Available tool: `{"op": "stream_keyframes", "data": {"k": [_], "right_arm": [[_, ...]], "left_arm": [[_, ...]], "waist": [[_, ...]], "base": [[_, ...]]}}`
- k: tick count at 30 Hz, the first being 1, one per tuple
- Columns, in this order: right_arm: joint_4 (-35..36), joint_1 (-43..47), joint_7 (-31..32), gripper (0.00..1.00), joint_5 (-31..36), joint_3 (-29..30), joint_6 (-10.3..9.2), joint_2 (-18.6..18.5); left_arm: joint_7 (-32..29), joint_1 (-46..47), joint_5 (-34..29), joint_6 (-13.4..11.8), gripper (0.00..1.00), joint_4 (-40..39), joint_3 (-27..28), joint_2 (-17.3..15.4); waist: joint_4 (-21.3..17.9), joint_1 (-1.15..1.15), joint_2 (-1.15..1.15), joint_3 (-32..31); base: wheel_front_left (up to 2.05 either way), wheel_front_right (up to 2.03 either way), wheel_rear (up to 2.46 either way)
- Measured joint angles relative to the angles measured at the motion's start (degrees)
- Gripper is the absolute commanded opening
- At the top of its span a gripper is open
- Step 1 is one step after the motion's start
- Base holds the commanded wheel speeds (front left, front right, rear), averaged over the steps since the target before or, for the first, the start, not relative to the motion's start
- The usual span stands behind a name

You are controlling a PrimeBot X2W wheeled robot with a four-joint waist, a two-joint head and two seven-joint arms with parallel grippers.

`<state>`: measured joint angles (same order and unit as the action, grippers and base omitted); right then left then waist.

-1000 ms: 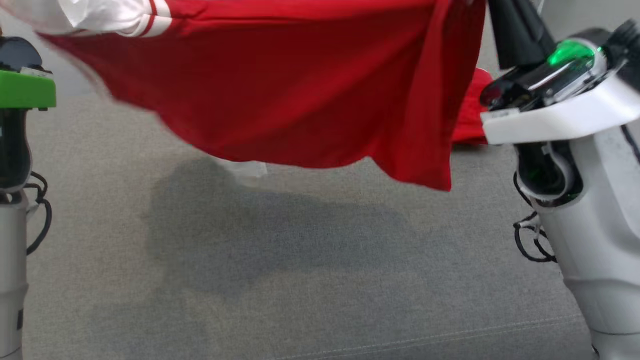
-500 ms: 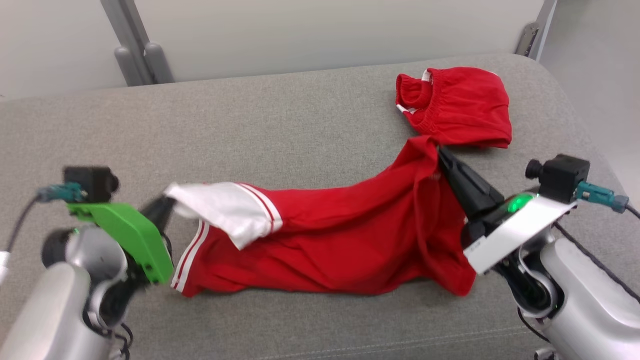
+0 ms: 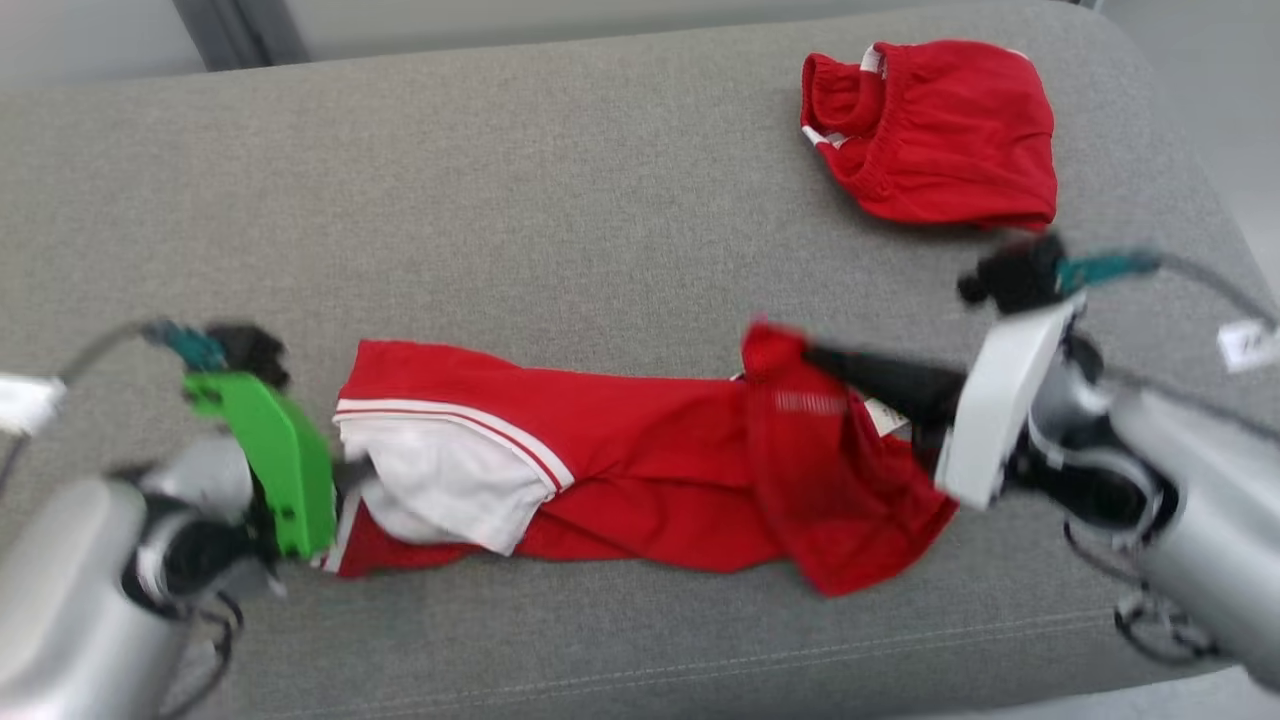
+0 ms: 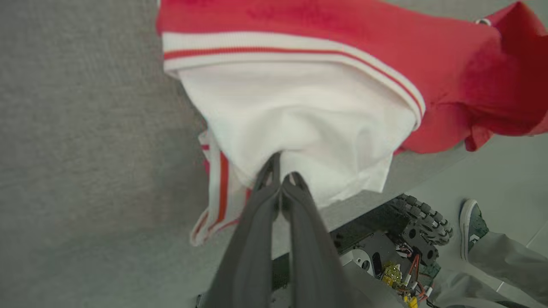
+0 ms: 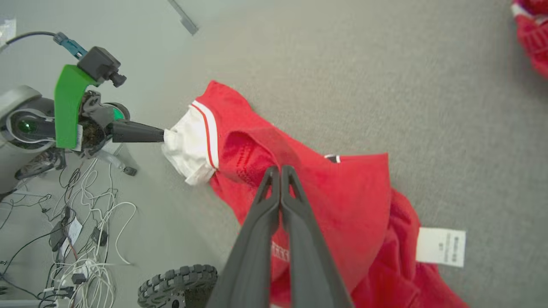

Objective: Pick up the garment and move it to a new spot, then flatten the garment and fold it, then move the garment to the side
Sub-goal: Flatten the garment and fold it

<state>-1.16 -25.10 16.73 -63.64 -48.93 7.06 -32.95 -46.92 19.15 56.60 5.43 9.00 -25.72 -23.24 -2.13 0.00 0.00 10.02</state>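
— How do our arms sit?
— Low and spread wide. Our left gripper (image 4: 280,171) and right gripper (image 5: 280,170) point inward at each other.
— And our jaws?
— Both pressed together, each pinching the garment (image 3: 650,460).

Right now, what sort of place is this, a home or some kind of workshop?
Most likely a robot test lab: a plain grey padded bench holds a red garment, and loose cables lie tangled on the bare floor beside a treaded wheel.
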Motion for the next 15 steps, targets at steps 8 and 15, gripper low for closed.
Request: {"op": "stream_keyframes", "data": {"k": [8,15], "right_arm": [[-6.9,-30.21,-4.19,0.0,-1.65,17.44,0.0,10.69],[-6.14,-46.7,-19.16,0.0,1.87,29.26,-0.01,14.06]], "left_arm": [[10.66,31.21,-8.0,-5.24,0.0,0.37,12.59,1.99],[26.03,50.92,-14.14,-3.79,0.0,-4.27,17.84,4.36]], "waist": [[-1.19,0.0,0.0,6.06],[-1.03,0.0,0.0,11.62]], "base": [[0.0,0.0,0.0],[0.0,0.0,0.0]]}}
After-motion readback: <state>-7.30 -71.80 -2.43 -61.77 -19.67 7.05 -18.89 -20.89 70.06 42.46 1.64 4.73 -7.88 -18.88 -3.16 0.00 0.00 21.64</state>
